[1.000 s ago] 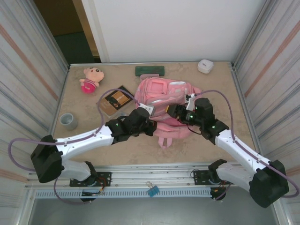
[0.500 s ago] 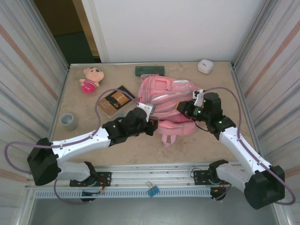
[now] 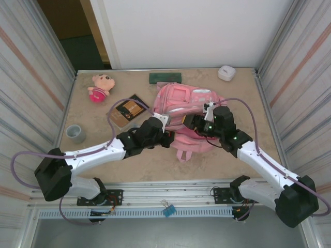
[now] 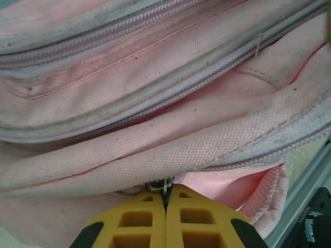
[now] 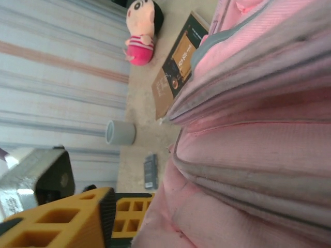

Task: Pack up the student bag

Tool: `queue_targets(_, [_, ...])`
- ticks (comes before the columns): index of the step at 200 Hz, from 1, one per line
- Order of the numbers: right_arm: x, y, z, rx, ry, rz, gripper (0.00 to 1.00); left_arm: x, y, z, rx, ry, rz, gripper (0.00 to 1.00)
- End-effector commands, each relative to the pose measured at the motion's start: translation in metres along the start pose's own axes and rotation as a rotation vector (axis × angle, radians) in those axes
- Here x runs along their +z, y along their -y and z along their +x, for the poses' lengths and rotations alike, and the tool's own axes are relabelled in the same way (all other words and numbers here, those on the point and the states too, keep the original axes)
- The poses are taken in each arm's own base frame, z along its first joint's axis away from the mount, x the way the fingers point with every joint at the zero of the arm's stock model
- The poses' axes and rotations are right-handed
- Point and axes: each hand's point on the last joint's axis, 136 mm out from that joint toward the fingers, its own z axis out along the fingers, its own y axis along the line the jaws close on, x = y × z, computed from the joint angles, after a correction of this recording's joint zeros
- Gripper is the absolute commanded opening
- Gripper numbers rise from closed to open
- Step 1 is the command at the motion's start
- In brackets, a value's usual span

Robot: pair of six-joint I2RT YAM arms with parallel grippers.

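Your right gripper (image 3: 187, 123) (grip unclear) swings back mid-frame onto the big pink fabric backpack (image 3: 178, 96), left gripper (image 4: 165, 199) pinching its small metal zipper pull (image 4: 162, 185), so you're still unzipping.

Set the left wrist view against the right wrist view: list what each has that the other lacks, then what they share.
Left wrist, not right wrist: the left gripper shut on a metal zip pull, with grey zip tracks above it.
Right wrist, not left wrist: the right gripper, plus a plush doll, a brown book and a grey cup on the table.
Both: the pink bag, close to the lens.
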Motion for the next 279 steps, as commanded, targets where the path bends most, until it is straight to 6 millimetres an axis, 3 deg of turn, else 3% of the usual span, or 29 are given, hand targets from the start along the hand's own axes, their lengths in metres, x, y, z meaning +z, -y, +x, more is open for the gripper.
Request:
queue_targets(1, [-0.002,-0.009,-0.014,-0.057,0.047,0.007,0.33,-0.011,0.032,-0.032,0.007,0.080,0.114,0.03])
queue_targets(18, [-0.001,-0.012,-0.014,-0.086,-0.008,-0.002,0.22,-0.011,0.025,-0.020,0.012,0.042,0.098,0.07])
queue_targets(50, [0.003,-0.023,-0.009,-0.100,-0.064,-0.056,0.13,-0.009,0.023,-0.003,-0.027,0.012,0.135,0.11])
queue_targets(76, [0.003,-0.026,-0.009,-0.105,-0.073,-0.068,0.11,-0.011,0.022,-0.004,-0.028,0.028,0.131,0.19])
queue_targets(112, [0.003,-0.025,-0.011,-0.106,-0.079,-0.062,0.10,-0.011,0.023,-0.002,-0.003,0.012,0.136,0.22])
queue_targets(141, [0.003,-0.027,-0.013,-0.115,-0.088,-0.068,0.10,-0.010,0.015,0.003,0.002,0.001,0.103,0.15])
queue_targets(171, [0.001,-0.025,-0.015,-0.115,-0.102,-0.065,0.08,-0.012,0.006,0.006,0.003,0.002,0.061,0.00])
queue_targets(200, [-0.006,-0.018,-0.021,-0.126,-0.110,-0.037,0.07,-0.020,-0.001,0.005,0.018,0.011,0.028,0.00])
queue_targets(220, [-0.007,-0.018,-0.021,-0.153,-0.123,-0.028,0.06,-0.024,0.012,-0.001,-0.025,0.025,0.127,0.00])
queue_targets(257, [0.001,-0.039,-0.003,-0.245,-0.166,-0.101,0.05,-0.022,0.038,-0.013,-0.242,0.042,0.331,0.00])
queue_targets(279, [0.002,-0.029,-0.002,-0.264,-0.171,-0.069,0.04,-0.019,0.050,-0.011,-0.271,0.004,0.406,0.00])
